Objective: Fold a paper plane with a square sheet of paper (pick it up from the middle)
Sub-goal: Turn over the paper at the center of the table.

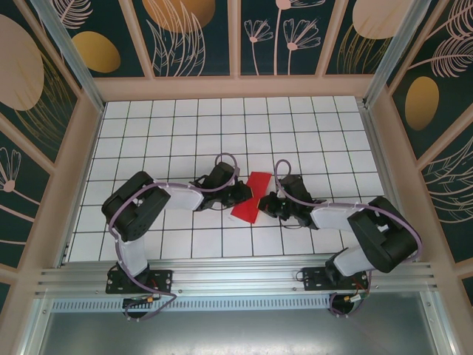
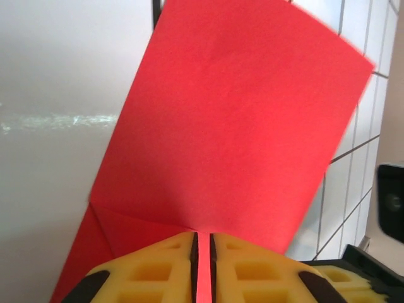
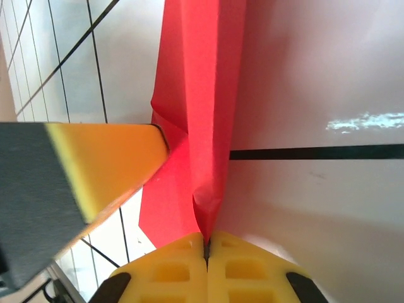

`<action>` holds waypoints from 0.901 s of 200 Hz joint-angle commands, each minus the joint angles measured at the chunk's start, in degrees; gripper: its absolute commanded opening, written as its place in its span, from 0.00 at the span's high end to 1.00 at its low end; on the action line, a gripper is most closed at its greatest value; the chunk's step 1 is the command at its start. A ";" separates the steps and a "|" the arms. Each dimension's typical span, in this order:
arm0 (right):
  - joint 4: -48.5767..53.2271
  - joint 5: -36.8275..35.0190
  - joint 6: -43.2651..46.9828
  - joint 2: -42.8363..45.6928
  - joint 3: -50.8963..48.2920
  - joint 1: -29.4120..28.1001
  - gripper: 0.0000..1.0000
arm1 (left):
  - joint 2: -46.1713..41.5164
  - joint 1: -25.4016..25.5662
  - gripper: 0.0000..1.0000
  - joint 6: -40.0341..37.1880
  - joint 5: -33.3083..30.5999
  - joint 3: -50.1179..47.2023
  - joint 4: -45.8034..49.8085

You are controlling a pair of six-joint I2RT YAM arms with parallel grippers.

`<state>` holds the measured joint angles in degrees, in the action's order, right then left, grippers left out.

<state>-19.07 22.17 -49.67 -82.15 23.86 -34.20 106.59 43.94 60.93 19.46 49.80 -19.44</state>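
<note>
We judge it mid-fold: left end effector (image 2: 202,252) is part open over the red sheet and right end effector (image 3: 206,243) clamps it. Next, we'd likely press the crease flat.

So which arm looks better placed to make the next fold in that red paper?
Probably right. The right pincer is shut on the raised crease of the red paper, ready to work it; the left pincer is only part open over a flat part.
</note>
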 commanded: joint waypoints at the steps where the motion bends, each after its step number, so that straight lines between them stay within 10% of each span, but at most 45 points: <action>1: 4.28 -1.93 2.29 2.87 2.13 -0.26 0.98 | -5.16 0.35 0.82 0.42 -2.26 -0.58 -0.55; 53: 33.90 -17.41 14.26 11.93 17.53 -0.93 0.99 | -22.05 0.22 0.68 -0.96 -17.60 -4.94 7.09; 111: 72.28 -60.17 19.88 -0.41 42.24 -13.64 0.98 | -41.56 -0.68 0.63 2.60 -36.63 -14.88 15.62; 180: 77.89 -64.78 19.71 -27.78 55.85 -25.72 0.97 | -64.49 -1.33 0.67 14.85 -55.03 -24.32 28.69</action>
<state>55.02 -40.47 -31.66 -105.34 74.41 -56.58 48.56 42.96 69.84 -25.65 27.64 1.83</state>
